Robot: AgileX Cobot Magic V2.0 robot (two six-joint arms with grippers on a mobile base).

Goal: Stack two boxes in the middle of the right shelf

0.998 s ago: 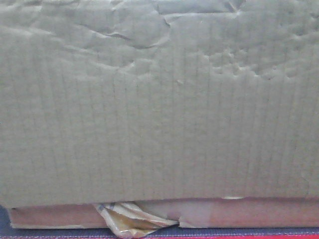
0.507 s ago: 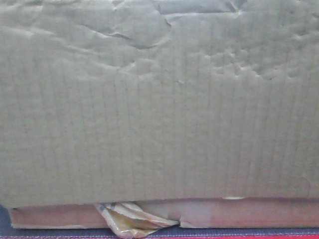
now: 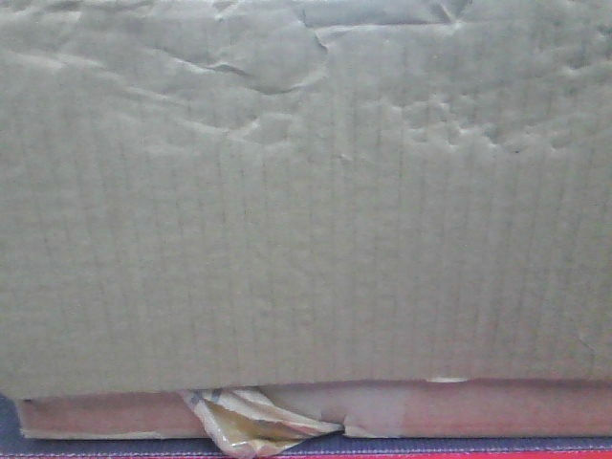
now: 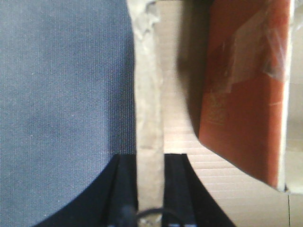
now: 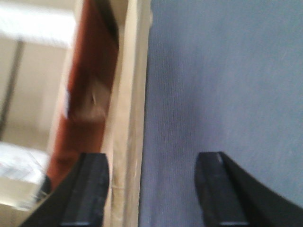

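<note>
Cardboard fills the front view: the wrinkled, dented face of a box (image 3: 306,210) sits so close that its sides run past the frame. Under its lower edge a paler cardboard band (image 3: 478,409) shows, with a crumpled tape scrap (image 3: 253,421) hanging at the seam. Whether that band belongs to a second box I cannot tell. Below it lies a thin strip of dark grey surface (image 3: 96,446).

In the left wrist view, the left gripper (image 4: 150,161) pinches the box's upright wall (image 4: 149,94), one black finger (image 4: 125,189) pressed to each side of it. Right of the wall is the box's inside, where an orange-brown flap (image 4: 241,94) carries clear tape. Left of the wall is the grey surface.

The right wrist view is blurred. The right gripper (image 5: 152,161) is spread wide, and the opposite wall (image 5: 130,94) stands between its fingers (image 5: 92,189), just beside the left-hand one and well apart from the other. Reddish cardboard (image 5: 90,71) shows beyond that wall, with grey surface on the far side.
</note>
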